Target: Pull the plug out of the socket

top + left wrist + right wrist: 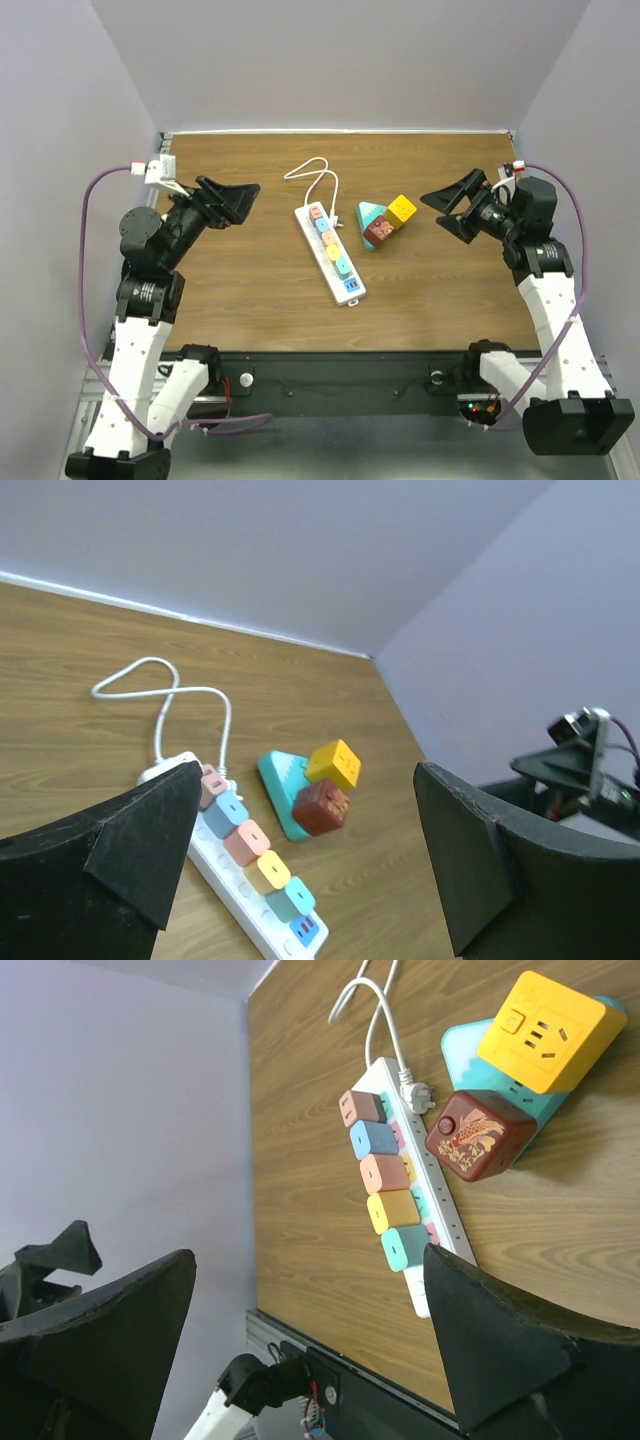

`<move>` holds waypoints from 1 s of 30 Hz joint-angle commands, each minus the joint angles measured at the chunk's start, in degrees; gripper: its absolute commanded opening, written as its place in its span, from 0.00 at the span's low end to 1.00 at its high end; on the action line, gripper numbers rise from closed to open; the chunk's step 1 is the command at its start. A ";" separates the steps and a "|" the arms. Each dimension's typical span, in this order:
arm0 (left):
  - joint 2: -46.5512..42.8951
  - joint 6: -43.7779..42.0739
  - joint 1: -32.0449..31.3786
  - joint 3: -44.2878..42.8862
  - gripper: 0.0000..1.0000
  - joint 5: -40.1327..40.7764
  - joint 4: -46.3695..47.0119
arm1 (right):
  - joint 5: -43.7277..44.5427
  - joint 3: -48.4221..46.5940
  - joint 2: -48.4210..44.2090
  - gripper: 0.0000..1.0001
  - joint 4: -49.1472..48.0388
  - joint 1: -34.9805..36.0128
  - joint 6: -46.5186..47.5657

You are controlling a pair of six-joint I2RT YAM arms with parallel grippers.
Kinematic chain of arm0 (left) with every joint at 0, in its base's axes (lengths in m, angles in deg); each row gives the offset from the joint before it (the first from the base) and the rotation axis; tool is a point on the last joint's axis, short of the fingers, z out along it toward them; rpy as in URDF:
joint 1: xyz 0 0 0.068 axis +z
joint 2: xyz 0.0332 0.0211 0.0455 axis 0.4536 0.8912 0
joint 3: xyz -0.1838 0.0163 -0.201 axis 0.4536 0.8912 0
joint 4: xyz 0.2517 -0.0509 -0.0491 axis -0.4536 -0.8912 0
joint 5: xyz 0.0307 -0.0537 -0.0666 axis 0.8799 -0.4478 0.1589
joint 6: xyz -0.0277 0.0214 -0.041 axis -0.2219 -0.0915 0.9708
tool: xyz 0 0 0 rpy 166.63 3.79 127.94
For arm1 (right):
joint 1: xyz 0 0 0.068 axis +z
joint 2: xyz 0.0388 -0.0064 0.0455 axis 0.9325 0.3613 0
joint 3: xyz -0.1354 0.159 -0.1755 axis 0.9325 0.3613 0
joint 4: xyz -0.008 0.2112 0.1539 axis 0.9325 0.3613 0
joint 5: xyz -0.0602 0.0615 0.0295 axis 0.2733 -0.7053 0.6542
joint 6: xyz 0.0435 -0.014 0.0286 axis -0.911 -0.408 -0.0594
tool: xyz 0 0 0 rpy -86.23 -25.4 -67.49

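Left jaws gaped wide, clutching nothing, at the left of the overhead frame. Right jaws stood just as wide at the right. Between them, dead centre, the long white power strip with pastel outlet faces lay diagonally on the brown wooden tabletop, its thin white cord looping toward the top. Just right sat a teal triangular block, with a yellow cube and a dark red cube touching it.

Socket flat on wooden table (teal block just beside)
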 commanded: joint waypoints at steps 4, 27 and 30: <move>9.54 -6.13 -13.72 -7.66 0.99 2.11 -4.02 | 0.24 -1.80 2.90 1.00 1.02 -0.02 1.59; 15.98 -6.58 -25.00 -8.46 0.97 23.91 -10.18 | 31.18 -13.92 30.66 1.00 18.16 32.33 19.52; 14.66 -6.40 -25.00 -7.40 0.97 23.92 -10.18 | 33.64 -15.15 34.01 0.95 17.90 32.24 17.60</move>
